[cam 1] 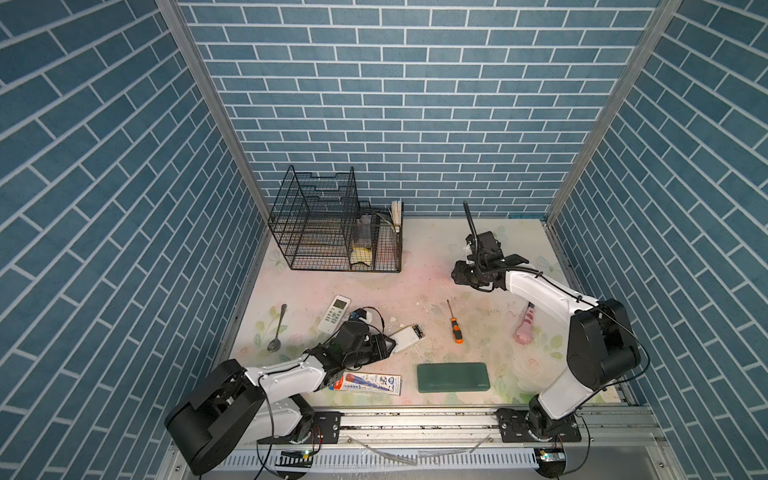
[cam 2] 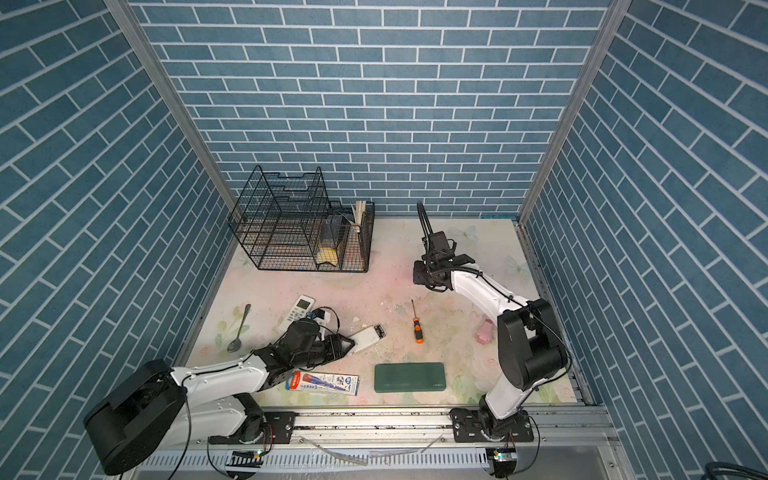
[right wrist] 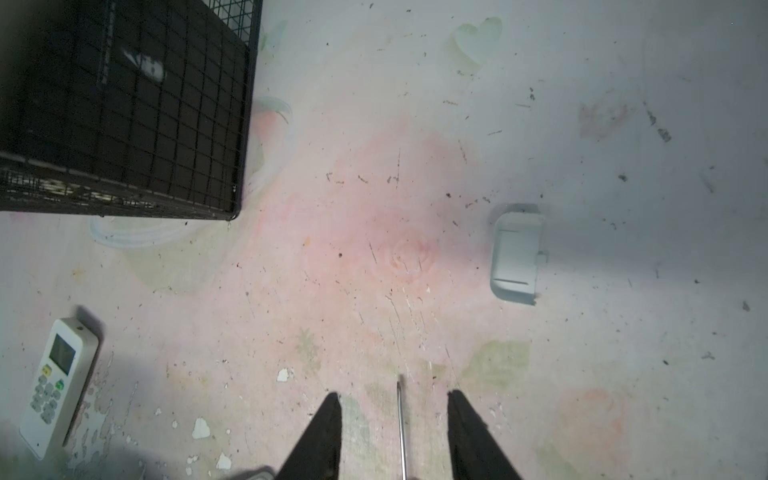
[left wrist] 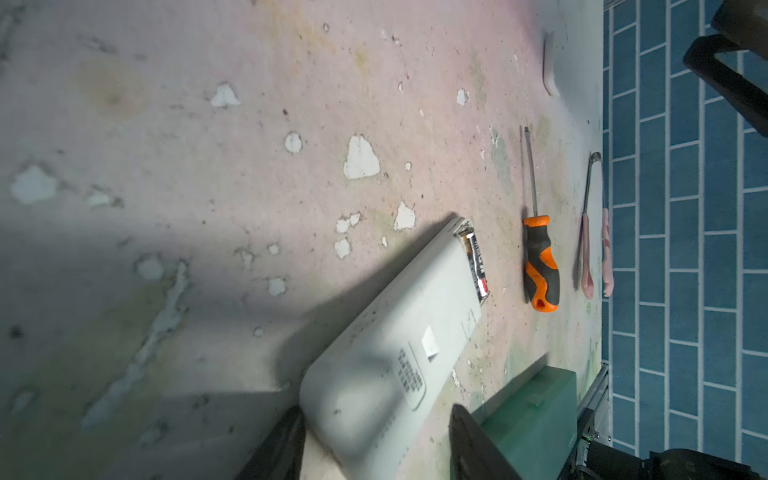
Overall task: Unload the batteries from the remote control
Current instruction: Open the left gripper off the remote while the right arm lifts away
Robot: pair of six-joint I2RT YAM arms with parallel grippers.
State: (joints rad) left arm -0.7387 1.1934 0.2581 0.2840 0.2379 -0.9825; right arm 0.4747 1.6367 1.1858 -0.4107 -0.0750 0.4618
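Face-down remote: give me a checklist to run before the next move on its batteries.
1. Battery cover off: ok, it lies alone on the table.
2. Batteries exposed: ok, seated in the open end of the face-down remote.
3. Left gripper straddling the remote's opposite end: ok; firm hold: cannot tell.
4. Right gripper open and empty: ok.
5. Right gripper at the batteries: not ok, it hovers farther back, above the tip of the screwdriver.
6. Screwdriver apart from the remote: ok.
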